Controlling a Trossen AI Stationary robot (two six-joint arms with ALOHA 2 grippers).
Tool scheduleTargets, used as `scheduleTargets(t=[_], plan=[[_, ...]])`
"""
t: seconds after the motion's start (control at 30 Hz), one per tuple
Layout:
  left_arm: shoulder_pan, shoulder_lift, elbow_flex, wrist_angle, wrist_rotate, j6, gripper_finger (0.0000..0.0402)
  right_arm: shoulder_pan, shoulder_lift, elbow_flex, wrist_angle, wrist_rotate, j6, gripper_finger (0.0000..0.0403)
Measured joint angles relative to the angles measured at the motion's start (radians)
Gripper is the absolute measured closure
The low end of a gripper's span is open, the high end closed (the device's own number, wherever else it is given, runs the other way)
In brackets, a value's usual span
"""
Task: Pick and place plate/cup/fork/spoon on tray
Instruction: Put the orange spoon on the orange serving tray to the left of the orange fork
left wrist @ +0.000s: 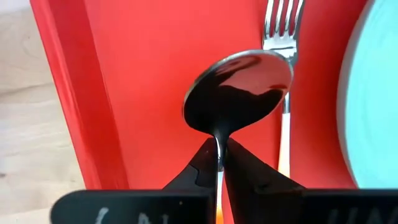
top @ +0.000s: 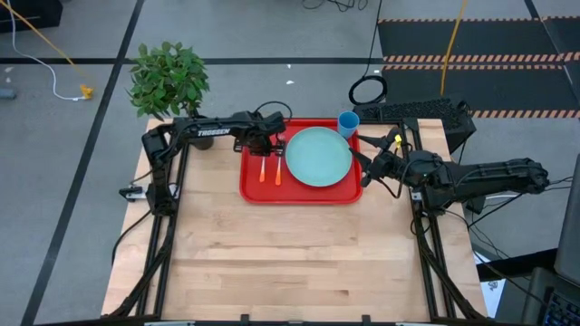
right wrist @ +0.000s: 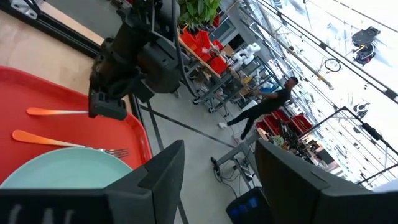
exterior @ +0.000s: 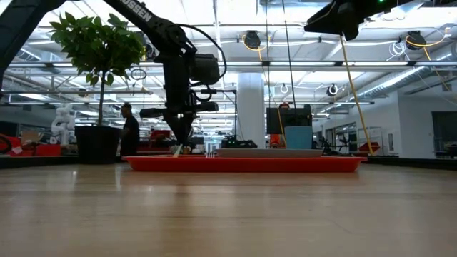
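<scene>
The red tray [top: 299, 192] lies at the table's far middle. The teal plate [top: 317, 156] lies flat on its right half. The blue cup [top: 348, 122] stands at the tray's far right corner. The fork [left wrist: 283, 37] lies flat on the tray beside the plate. My left gripper [top: 264, 147] is over the tray's left part, shut on the spoon [left wrist: 239, 93]. My right gripper [top: 366, 169] hangs open and empty at the tray's right edge; its fingers also show apart in the right wrist view [right wrist: 217, 180]. My left gripper pinches the spoon's thin neck [left wrist: 218, 148], just behind the oval bowl, between its two fingertips. The fingers come from above, pointing down, and lie across the spoon. The orange handle [right wrist: 56, 112] sticks out level over the tray; whether it touches the tray I cannot tell.
A potted plant [top: 168, 77] stands at the table's far left corner. A dark device with cables [top: 426, 113] sits at the far right. Bare wood [top: 299, 263] spreads on the near side of the tray. A person [right wrist: 267, 102] walks in the room beyond the table.
</scene>
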Motion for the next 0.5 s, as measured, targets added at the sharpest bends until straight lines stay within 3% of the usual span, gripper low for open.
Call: scheduleTargets(t=[0.5], plan=[[-0.07, 0.01, -0.001, 0.006, -0.209, -0.082, 0.0387, 0.0, 0.0, 0.0, 0.0, 0.001, 0.0, 0.0211]])
